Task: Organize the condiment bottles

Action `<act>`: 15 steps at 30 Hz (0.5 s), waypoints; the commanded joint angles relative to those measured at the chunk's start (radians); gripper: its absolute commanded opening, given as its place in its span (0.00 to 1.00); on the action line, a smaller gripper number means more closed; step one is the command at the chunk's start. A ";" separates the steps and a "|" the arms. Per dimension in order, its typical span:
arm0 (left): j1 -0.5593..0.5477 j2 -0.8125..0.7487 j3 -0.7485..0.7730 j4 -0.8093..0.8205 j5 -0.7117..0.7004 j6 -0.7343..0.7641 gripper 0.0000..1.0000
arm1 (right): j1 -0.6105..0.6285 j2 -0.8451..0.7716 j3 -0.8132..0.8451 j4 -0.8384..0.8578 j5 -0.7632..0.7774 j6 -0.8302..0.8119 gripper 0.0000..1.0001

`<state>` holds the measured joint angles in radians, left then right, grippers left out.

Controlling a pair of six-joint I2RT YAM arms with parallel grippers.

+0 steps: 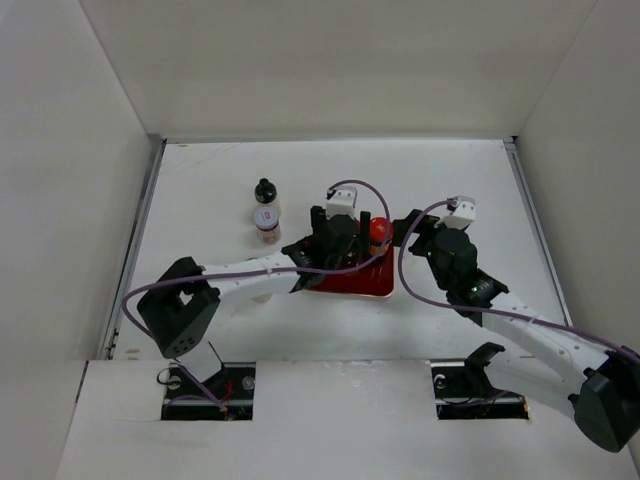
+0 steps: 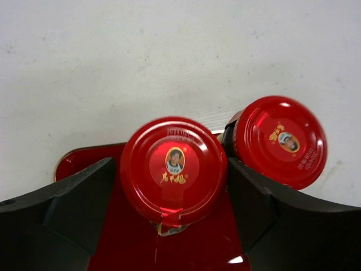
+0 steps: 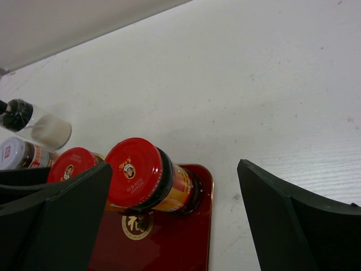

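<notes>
Two amber condiment bottles with red caps stand side by side on the red tray (image 1: pixel 372 287). Your left gripper (image 1: pixel 335 243) is opening its jaws around the left red-capped bottle (image 2: pixel 174 169), pads at either side of the cap, apparently seating it there. The right red-capped bottle (image 2: pixel 280 141) stands free just beside it. Your right gripper (image 3: pixel 175 166) hangs wide apart at the tray's right, holding nothing, likely waiting clear. On the table (image 1: pixel 200 180), left of the tray, the black-capped bottle (image 1: pixel 265 188) and the silvery-capped bottle (image 1: pixel 266 218) stand close together, not yet gathered.
</notes>
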<state>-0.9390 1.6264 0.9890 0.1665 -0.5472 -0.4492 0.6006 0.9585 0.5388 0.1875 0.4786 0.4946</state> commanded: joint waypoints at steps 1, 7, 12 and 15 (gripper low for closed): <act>-0.004 -0.114 0.031 0.094 -0.053 0.001 0.79 | -0.003 0.003 0.003 0.043 -0.005 0.009 1.00; 0.004 -0.288 -0.045 0.045 -0.083 0.003 0.82 | -0.003 -0.006 0.003 0.040 -0.003 0.007 1.00; 0.010 -0.523 -0.110 -0.200 -0.167 -0.012 0.69 | 0.007 -0.004 0.007 0.038 -0.005 -0.001 0.62; 0.024 -0.660 -0.124 -0.475 -0.239 -0.110 0.65 | 0.023 -0.003 0.020 0.017 0.002 -0.005 0.39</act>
<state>-0.9302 1.0599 0.8902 -0.0414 -0.6907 -0.4801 0.6086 0.9585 0.5388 0.1860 0.4774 0.4908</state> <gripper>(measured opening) 0.653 0.411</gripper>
